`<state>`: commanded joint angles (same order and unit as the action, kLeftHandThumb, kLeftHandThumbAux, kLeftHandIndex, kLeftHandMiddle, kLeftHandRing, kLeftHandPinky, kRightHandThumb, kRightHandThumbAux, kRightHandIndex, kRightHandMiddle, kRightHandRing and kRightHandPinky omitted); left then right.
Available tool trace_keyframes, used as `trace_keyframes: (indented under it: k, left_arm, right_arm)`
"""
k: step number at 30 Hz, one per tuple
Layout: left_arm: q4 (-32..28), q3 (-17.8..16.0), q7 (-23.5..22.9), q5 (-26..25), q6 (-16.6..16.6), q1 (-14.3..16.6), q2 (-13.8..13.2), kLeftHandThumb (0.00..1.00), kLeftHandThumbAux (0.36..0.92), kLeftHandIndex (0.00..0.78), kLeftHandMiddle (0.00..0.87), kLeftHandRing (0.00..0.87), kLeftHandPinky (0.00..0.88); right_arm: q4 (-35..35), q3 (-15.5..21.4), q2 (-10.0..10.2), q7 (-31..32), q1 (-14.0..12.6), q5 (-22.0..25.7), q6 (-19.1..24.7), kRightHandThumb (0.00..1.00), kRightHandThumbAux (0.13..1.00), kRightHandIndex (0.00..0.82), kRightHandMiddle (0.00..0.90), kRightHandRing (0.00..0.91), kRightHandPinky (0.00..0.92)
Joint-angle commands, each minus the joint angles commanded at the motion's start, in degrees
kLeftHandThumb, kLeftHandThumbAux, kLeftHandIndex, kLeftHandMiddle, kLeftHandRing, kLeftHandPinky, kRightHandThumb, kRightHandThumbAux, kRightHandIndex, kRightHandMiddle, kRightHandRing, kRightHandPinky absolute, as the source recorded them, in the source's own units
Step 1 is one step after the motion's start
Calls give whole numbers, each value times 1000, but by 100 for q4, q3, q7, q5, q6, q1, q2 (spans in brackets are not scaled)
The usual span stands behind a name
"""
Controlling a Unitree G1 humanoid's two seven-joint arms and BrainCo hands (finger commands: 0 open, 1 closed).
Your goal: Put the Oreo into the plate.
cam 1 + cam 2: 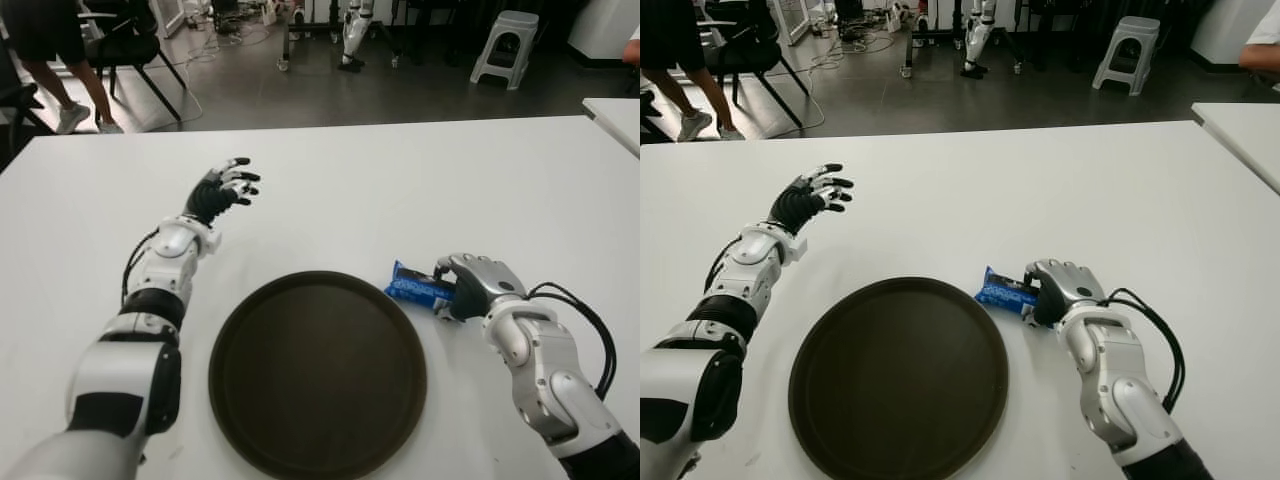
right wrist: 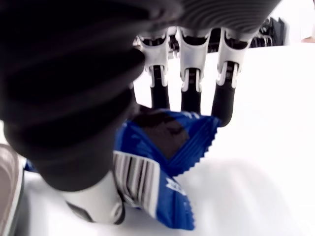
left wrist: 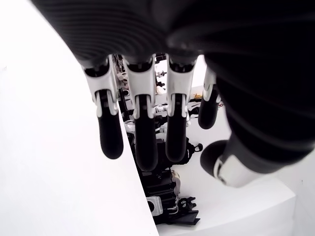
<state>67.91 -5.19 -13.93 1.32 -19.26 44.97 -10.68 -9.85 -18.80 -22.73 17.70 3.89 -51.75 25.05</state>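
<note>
Right hand (image 1: 472,285) fingers clamp blue Oreo packet (image 1: 420,288) beside dark round plate (image 1: 318,372). Grip looks partial; slick wrapper may slip during lift. Left hand (image 1: 222,190) spread, empty.

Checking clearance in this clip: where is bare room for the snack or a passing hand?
The plate is bare inside. The table is free beyond the plate and between the hands. It is tight only at the plate's right rim, where the right hand grips the Oreo packet. The left hand shows open, far left.
</note>
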Motion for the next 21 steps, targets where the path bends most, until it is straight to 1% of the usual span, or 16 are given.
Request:
trace_keyframes:
  k: [4,10,14,18,19,20,21]
  left_arm:
    - [7,9,20,14,-8,-1,3,117,663,193,327,337,353]
    - [30,4,48,13,33,17,10,124,665,195,327,336,348]
    - [51,-6,36,1,52,25,13,124,663,195,327,338,353]
    - [60,-14,9,-10,58,23,10,124,664,188,329,347,369]
    - [62,-9,3,-5,55,23,8,123,664,186,329,349,371]
    - [64,-6,-1,-2,53,23,6,121,667,186,330,349,370]
    - [65,-2,-1,4,51,24,4,118,671,186,330,349,368]
  right_arm:
    - [12,35,39,-88,-11,66,-23,142,889,563,723,734,722]
    - [41,128,122,-298,-43,249,-116,151,898,557,723,739,728]
    - [25,176,174,-353,-55,342,-124,123,906,542,720,741,732]
    - [-38,259,284,-411,-79,494,-95,84,919,502,714,738,736]
    - [-69,306,359,-445,-92,565,-69,74,922,495,712,737,738]
    - [-88,340,413,-471,-100,615,-52,96,922,501,716,745,746]
    - [-106,373,464,-499,-107,657,-35,139,919,511,722,756,759]
